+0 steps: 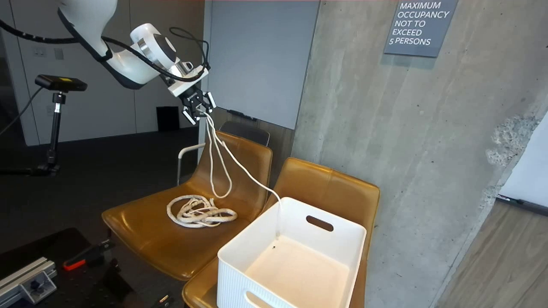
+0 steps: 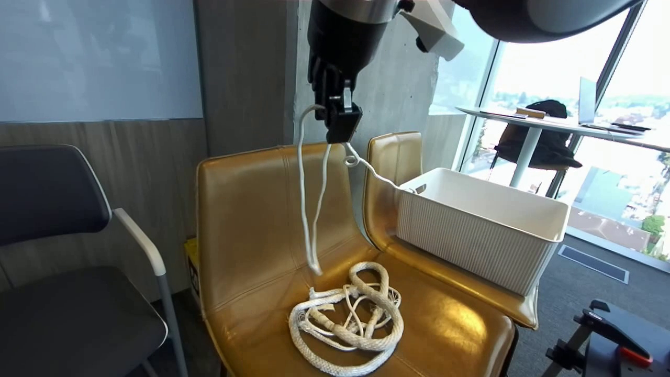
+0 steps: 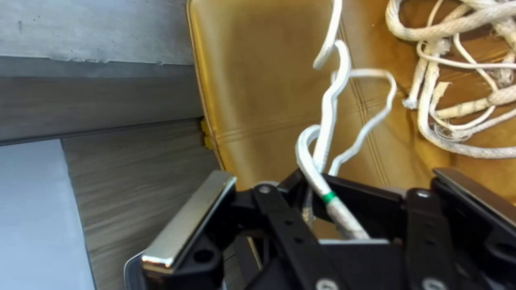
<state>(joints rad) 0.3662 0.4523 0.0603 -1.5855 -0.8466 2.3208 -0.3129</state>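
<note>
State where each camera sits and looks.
In an exterior view: high, nearer the white bin than the rope pile, looking down at tan chairs; the arm enters top left.
In an exterior view: nearer the rope pile, facing tan chairs; windows at right, arm at top.
Wrist view: on the arm, looking past the jaws and cord at one chair.
Both exterior views share white bin, cord, jaws.

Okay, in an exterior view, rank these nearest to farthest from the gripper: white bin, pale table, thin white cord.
1. Thin white cord: held in the gripper, loop hanging below.
2. White bin: lower, toward the picture's right.
3. Pale table: farther right, in the background beyond the bin.
</note>
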